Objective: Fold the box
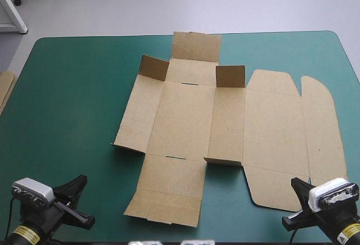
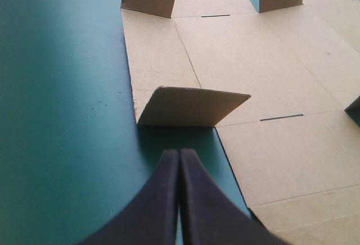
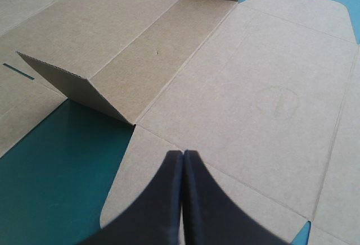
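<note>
Both pincers are sitting nearest, at the near edge of the desk (image 1: pixel 56 144). The left pincer (image 2: pixel 180 153) is showing its fingers pressed together, holding nothing. It is aiming over the teal-green cover (image 2: pixel 67 116), just short of a half-lifted corner tab (image 2: pixel 191 107). The right pincer (image 3: pixel 183 154) is likewise closed and empty, hanging over the near end of the lid panel (image 3: pixel 253 87).

Box (image 1: pixel 185 116) is lying mid-desk as an open cut sheet, mostly flat.
- The far-left tab (image 1: pixel 153 68) and far-right tab (image 1: pixel 230 76) are standing up; the near tabs are only leaning.
- The far flap (image 1: pixel 196 46) is tilting up a little, and the near flap (image 1: pixel 169 191) is lying flat.
- The lid panel and tuck flap (image 1: pixel 323 132) are spreading out to the right.
- More board (image 1: pixel 4 87) is poking in at the desk's left edge.

Risks, my read:
- Nothing is pinning the sheet, so closed fingers nudging a wall are likely pushing it across the cover instead of hinging it.
- The leaning tabs are sitting right ahead of each pincer, so snagging one means crushing it or bending it the wrong way.
- Raised walls are probably springing back until tucked.

Hard to tell:
- Pincer height above the desk is not reading from any view.
- Both arms are getting cut off at the near edge in the high view.
- The slots (image 2: pixel 281 117) are reading only as thin dark lines.
</note>
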`<state>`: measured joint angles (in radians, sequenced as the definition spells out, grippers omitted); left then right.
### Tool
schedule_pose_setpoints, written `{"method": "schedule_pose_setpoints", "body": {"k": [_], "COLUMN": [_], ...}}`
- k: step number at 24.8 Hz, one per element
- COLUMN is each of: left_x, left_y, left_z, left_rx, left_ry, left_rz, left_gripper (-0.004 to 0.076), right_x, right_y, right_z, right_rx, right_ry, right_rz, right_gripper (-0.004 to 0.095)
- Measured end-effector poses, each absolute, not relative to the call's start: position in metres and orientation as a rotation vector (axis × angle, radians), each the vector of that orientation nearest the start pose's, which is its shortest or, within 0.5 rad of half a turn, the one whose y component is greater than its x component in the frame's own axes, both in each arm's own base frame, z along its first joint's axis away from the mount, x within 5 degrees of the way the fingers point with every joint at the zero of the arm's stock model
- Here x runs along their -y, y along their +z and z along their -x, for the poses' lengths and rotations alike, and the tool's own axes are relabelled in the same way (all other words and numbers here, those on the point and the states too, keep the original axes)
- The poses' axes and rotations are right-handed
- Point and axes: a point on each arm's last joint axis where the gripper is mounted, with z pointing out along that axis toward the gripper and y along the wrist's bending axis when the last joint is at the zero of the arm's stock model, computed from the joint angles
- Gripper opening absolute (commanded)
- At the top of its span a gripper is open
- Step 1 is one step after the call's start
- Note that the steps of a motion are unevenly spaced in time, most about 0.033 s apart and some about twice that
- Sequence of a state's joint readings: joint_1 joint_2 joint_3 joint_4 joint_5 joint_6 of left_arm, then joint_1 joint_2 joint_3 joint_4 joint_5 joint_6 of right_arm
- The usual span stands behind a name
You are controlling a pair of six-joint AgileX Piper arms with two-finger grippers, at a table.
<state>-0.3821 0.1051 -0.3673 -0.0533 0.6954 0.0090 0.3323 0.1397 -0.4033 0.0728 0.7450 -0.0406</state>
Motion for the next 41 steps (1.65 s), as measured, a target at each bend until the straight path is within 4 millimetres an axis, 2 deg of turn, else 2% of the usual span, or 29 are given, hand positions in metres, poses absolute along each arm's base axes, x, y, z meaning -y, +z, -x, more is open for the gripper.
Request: {"method": "schedule_pose_setpoints", "body": {"k": [19, 21, 22, 23, 24, 26, 29, 33, 34, 36, 41], "left_x": [0.017, 0.017, 0.017, 0.017, 0.017, 0.019, 0.022, 0.034, 0.038, 0.042, 0.055], "left_y": [0.267, 0.267, 0.267, 0.272, 0.274, 0.285, 0.311, 0.343, 0.353, 0.362, 0.366], "left_z": [-0.033, -0.033, -0.033, -0.034, -0.035, -0.041, -0.064, -0.106, -0.122, -0.141, -0.187], "left_rx": [-1.895, -1.896, -1.9, -1.91, -1.916, -1.937, -1.966, -2.03, -2.042, -2.054, -2.138], "left_ry": [-0.311, -0.317, -0.329, -0.358, -0.361, -0.351, -0.263, -0.18, -0.139, -0.091, -0.046], "left_rz": [-0.359, -0.35, -0.333, -0.291, -0.282, -0.27, -0.271, -0.277, -0.281, -0.284, -0.261], "left_gripper": [0.0003, 0.0043, 0.0119, 0.0154, 0.0249, 0.0351, 0.037, 0.0385, 0.0389, 0.0389, 0.039], "right_x": [-0.017, -0.016, -0.016, -0.016, -0.017, -0.018, -0.021, -0.028, -0.031, -0.034, -0.041], "right_y": [0.272, 0.272, 0.272, 0.273, 0.275, 0.28, 0.293, 0.323, 0.332, 0.34, 0.348], "right_z": [-0.034, -0.034, -0.034, -0.034, -0.034, -0.039, -0.055, -0.078, -0.086, -0.094, -0.112], "right_rx": [-1.943, -1.943, -1.943, -1.945, -1.948, -1.969, -2.016, -2.012, -2.017, -2.021, -2.063], "right_ry": [0.274, 0.273, 0.273, 0.273, 0.273, 0.263, 0.211, 0.205, 0.204, 0.205, 0.222], "right_rz": [0.346, 0.346, 0.346, 0.347, 0.347, 0.353, 0.372, 0.373, 0.374, 0.373, 0.372], "right_gripper": [-0.0017, -0.0008, 0.0015, 0.0026, 0.0062, 0.0118, 0.0211, 0.0388, 0.0405, 0.0421, 0.0422]}}
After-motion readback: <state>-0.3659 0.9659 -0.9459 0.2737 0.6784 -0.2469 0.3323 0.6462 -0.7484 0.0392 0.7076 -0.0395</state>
